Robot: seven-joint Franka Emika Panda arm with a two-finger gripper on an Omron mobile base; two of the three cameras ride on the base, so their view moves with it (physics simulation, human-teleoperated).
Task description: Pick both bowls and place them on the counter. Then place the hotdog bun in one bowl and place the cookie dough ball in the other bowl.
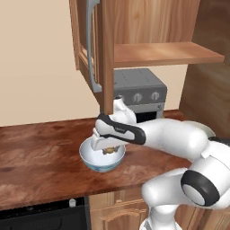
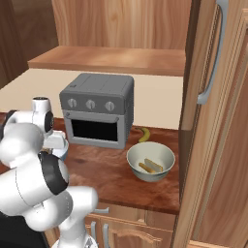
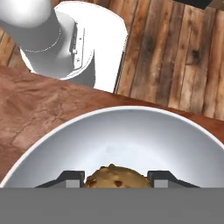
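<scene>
A white bowl stands on the wooden counter under my hand. My gripper reaches down into it, shut on the brown cookie dough ball. In the hand view the ball sits between the two fingertips of the gripper, just over the bowl's pale inside. A second white bowl rests on the counter to the right of the oven, with the hotdog bun lying in it. The first bowl peeks out behind my arm.
A grey toaster oven stands at the back of the counter, with a banana beside it. An open cabinet door hangs close on the right, and a wooden shelf runs above the oven.
</scene>
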